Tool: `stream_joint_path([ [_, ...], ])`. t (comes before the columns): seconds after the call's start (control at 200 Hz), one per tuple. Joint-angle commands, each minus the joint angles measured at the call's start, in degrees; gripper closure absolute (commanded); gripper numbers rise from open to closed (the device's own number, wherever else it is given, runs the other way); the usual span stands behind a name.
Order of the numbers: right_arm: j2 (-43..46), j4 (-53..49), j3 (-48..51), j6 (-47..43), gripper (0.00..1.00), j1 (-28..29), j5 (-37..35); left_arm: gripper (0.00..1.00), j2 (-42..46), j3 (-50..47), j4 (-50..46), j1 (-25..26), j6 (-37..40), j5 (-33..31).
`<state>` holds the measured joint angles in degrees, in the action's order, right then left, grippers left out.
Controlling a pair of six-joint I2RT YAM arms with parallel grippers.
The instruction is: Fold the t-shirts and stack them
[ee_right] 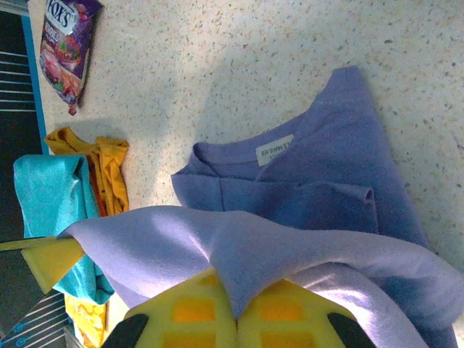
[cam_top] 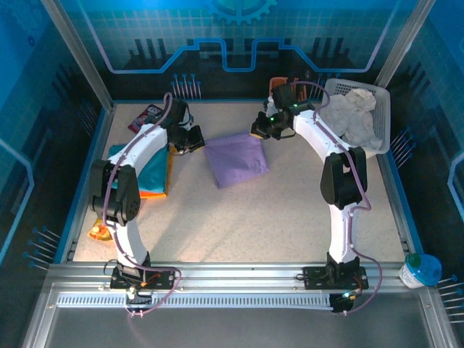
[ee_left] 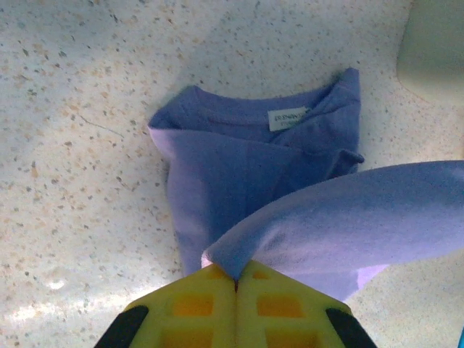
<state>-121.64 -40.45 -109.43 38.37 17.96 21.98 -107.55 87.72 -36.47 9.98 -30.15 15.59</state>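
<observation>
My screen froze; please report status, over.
Left fingers, right fingers both shut on lavender t-shirt, edge lifted. Teal t-shirt piled left. Snack packet far-left, not in the way.

The glossy purple snack packet [ee_right: 67,54] lying on the desk [ee_right: 217,65] carries the brand name "FOX'S" in white letters. The white neck label [ee_right: 275,150] of the lavender t-shirt [ee_right: 341,167] bears small print too fine to read.
</observation>
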Motion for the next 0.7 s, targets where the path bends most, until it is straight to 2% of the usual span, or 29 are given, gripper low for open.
stream_joint_path([
  [0.0, -2.7, 2.5, -2.6, 0.6, 1.0, -1.2, 2.2, 0.99, -2.2, 2.3, 2.6, -1.7, 1.4, 2.2],
  [0.135, -5.8, 4.0, -5.0, 1.4, 1.0, -1.4, 3.1, 0.94, -5.9, 4.9, 4.6, -2.6, 1.6, 3.7],
  [0.205, -7.7, 3.8, -7.1, 1.7, 0.99, -1.4, 3.7, 0.86, -8.6, 7.3, 4.8, -2.8, 1.9, 3.7],
  [0.245, -8.6, 3.8, -8.1, 1.7, 0.91, -1.4, 3.8, 0.75, -10.1, 8.3, 5.2, -2.8, 2.1, 3.5],
  [0.265, -9.0, 3.8, -8.4, 1.6, 0.82, -1.3, 3.7, 0.68, -10.9, 8.9, 5.3, -2.9, 2.1, 3.3],
  [0.305, -9.7, 4.1, -8.9, 1.4, 0.57, -1.4, 3.6, 0.53, -12.5, 10.1, 5.2, -3.1, 2.5, 3.1],
  [0.335, -10.1, 4.3, -9.3, 1.2, 0.4, -1.5, 3.7, 0.48, -13.4, 11.2, 4.8, -3.4, 2.7, 2.7],
  [0.375, -10.4, 4.3, -9.5, 1.0, 0.3, -1.9, 4.0, 0.45, -14.5, 12.8, 3.2, -3.8, 2.7, 2.1],
  [0.475, -8.5, 3.9, -7.4, -0.4, 0.21, -2.3, 3.5, 0.41, -13.1, 13.3, 1.0, -4.6, 2.3, 1.2],
  [0.575, -3.3, 4.3, -1.9, -1.8, 0.19, -2.3, 1.9, 0.39, -7.7, 10.0, 2.0, -4.0, 1.1, 0.9],
  [0.615, -0.8, 5.6, 1.2, -1.4, 0.15, -2.3, 2.3, 0.39, -5.4, 8.3, 2.4, -3.4, 0.1, 1.5],
  [0.695, 3.8, 9.6, 7.9, 0.2, 0.15, -2.0, 4.6, 0.4, -1.4, 5.3, 3.1, -1.3, -2.4, 3.3],
])
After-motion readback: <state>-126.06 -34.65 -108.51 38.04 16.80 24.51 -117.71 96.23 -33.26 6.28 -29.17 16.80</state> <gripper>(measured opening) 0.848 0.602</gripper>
